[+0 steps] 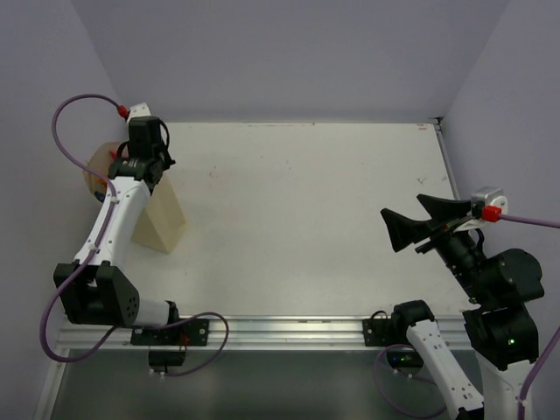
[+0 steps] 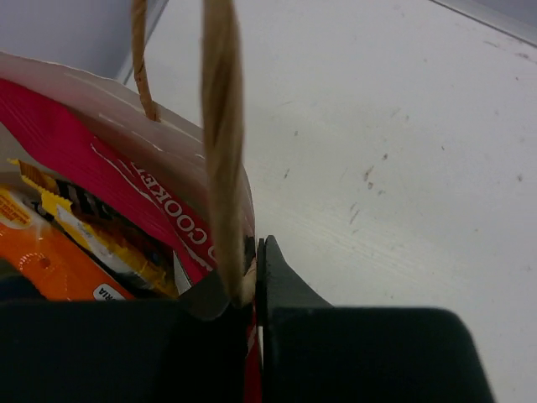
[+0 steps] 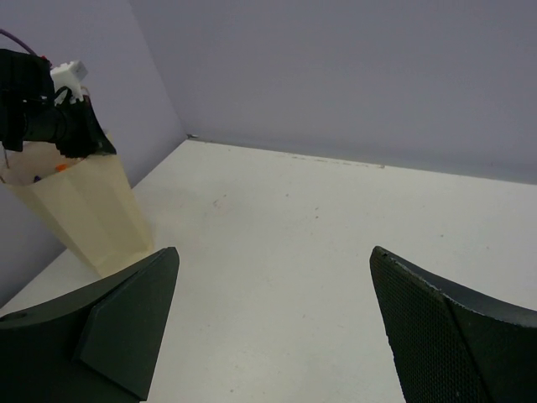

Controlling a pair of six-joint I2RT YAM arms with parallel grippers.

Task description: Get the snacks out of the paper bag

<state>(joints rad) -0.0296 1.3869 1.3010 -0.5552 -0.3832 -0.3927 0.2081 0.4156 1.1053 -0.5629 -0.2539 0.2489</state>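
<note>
The tan paper bag (image 1: 162, 223) stands at the table's far left and also shows in the right wrist view (image 3: 84, 210). My left gripper (image 1: 138, 164) is at its top. In the left wrist view the gripper (image 2: 256, 252) is shut on the bag's rim (image 2: 101, 96), one finger inside and one outside, with a twisted handle (image 2: 220, 126) just in front. Inside lie the red-pink-and-white bag (image 2: 75, 143), pressed against that wall, a yellow wrapper (image 2: 92, 218) and an orange packet (image 2: 42, 260). My right gripper (image 1: 402, 205) (image 3: 273, 252) is open and empty, raised at the right.
The white table (image 1: 306, 219) has purple walls on three sides and a metal rail along its near edge (image 1: 280, 328). The bag stands close to the left wall. No other objects show on the table.
</note>
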